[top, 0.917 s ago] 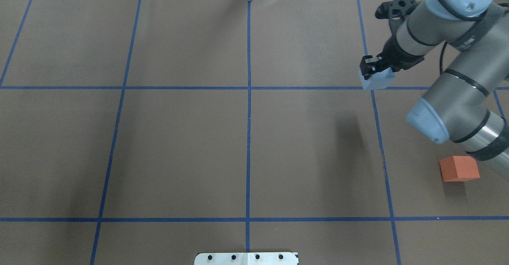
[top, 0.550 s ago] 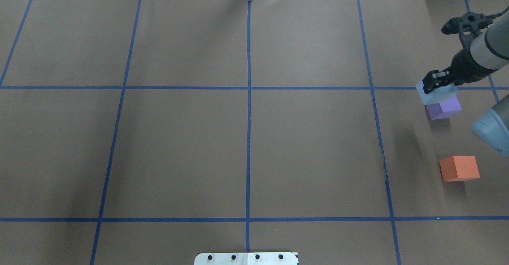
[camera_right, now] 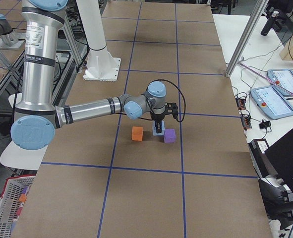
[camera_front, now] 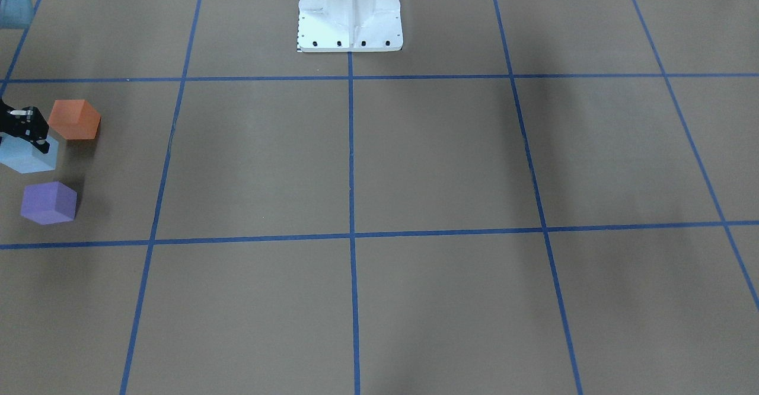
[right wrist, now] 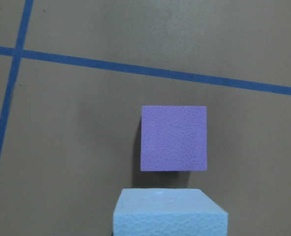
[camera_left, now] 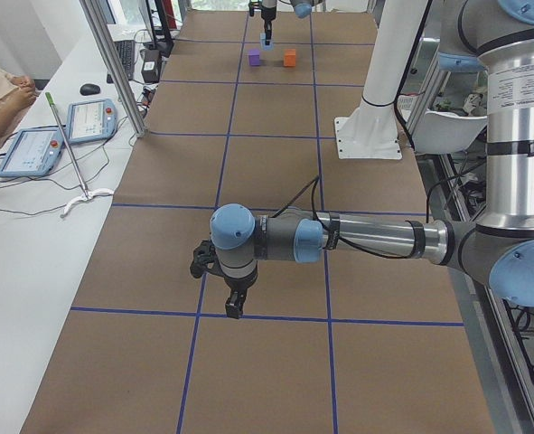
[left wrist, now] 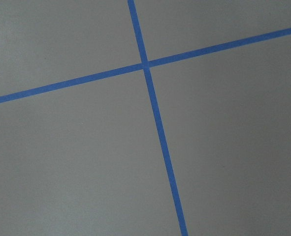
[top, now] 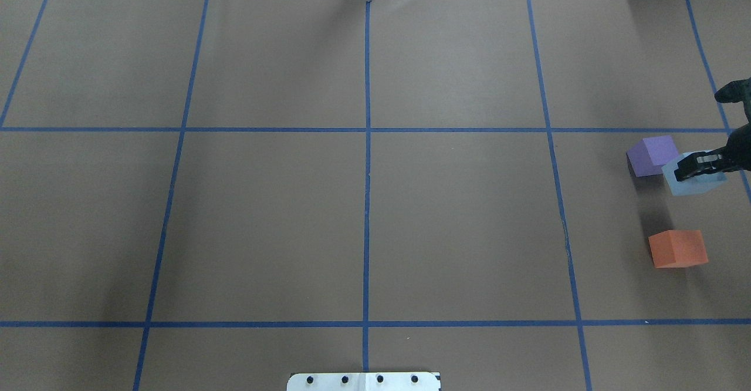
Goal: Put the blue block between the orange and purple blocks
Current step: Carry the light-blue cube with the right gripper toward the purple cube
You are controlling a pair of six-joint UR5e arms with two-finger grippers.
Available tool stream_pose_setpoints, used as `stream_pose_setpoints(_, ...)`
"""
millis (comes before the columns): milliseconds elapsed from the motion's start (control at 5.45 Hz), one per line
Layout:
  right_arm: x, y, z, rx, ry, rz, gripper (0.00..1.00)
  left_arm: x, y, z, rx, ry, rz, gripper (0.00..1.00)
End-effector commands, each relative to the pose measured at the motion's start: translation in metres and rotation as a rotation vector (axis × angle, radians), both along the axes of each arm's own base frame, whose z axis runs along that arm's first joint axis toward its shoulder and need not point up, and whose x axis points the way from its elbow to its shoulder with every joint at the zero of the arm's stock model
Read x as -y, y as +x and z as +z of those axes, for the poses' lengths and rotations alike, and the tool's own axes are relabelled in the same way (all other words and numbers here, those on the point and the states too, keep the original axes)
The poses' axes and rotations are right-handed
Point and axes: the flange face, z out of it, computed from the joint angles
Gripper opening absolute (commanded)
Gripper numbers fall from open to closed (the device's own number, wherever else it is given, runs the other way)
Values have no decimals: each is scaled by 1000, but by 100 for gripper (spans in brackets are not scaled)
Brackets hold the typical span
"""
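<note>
Blue block (top: 691, 186), clamped in right gripper's (top: 697, 168) jaws, hangs above the gap btw purple block (top: 650, 156) and orange block (top: 677, 249), so prob. the placing step: next calls for lowering straight down w/o nudging either, then release; left gripper's (camera_left: 233, 306) jaws can't be told.

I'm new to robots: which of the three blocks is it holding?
The blue block, clamped in the right gripper. The purple block and orange block sit untouched on either side of it.
</note>
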Motion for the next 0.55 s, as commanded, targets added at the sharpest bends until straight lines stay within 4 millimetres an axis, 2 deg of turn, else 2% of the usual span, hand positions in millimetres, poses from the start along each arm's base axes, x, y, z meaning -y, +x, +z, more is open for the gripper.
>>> stream_pose_setpoints(0,-16,5,26,8,-18,18,0,0,0,-2,-3,3,0,100)
stream_pose_setpoints(367,-29,-37,28,35,-43,47,0,0,0,-4,-3,8,0,100)
